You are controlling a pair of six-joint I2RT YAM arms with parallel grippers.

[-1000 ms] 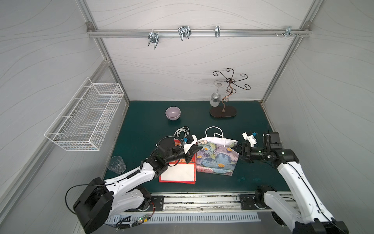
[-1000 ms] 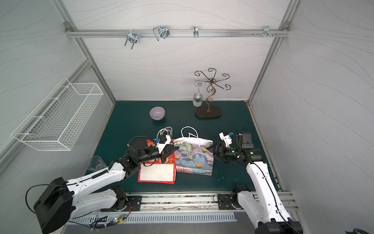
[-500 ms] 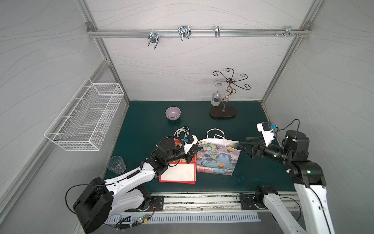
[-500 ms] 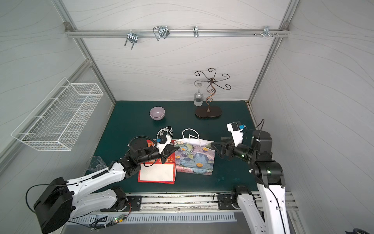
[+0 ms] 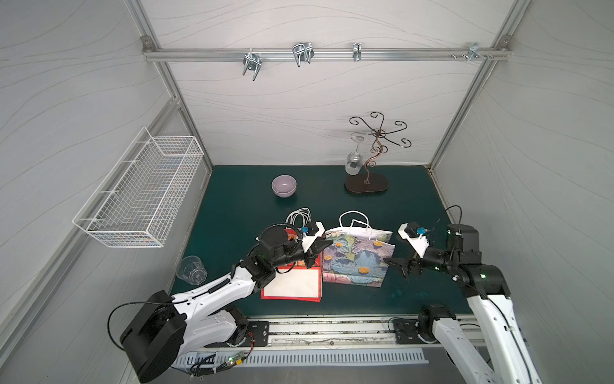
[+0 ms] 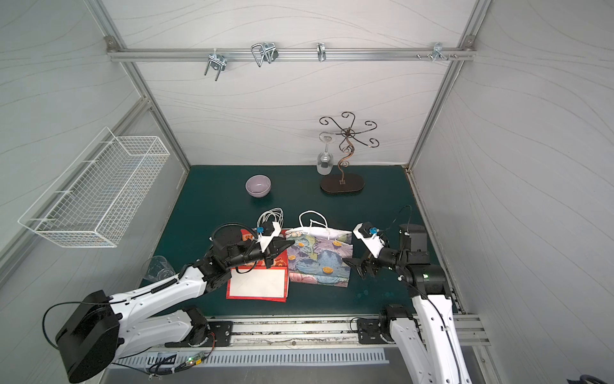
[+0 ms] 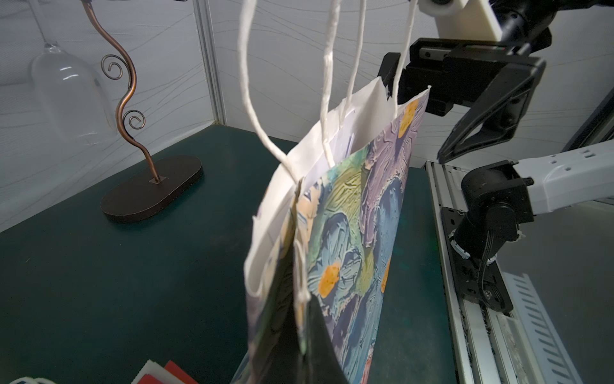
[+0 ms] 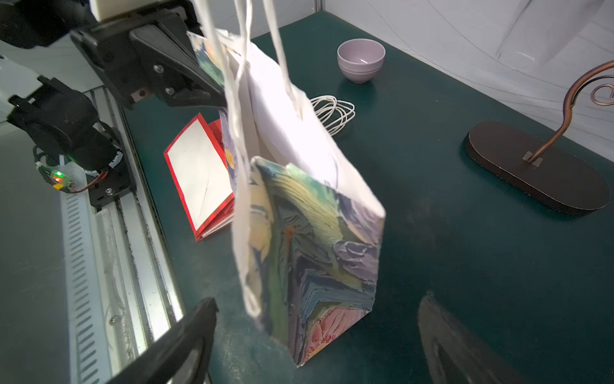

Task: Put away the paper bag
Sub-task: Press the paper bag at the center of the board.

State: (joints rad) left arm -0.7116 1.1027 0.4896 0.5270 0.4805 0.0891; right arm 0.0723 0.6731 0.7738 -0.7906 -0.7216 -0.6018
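Open mat (image 5: 415, 206) right of the floral bag (image 5: 357, 262); red envelope (image 5: 292, 286) crowds its left side

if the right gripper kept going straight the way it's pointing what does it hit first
Most likely the narrow side of the floral paper bag: the right gripper, jaws open, points at it from close by with nothing between. The exact contact height is unclear.
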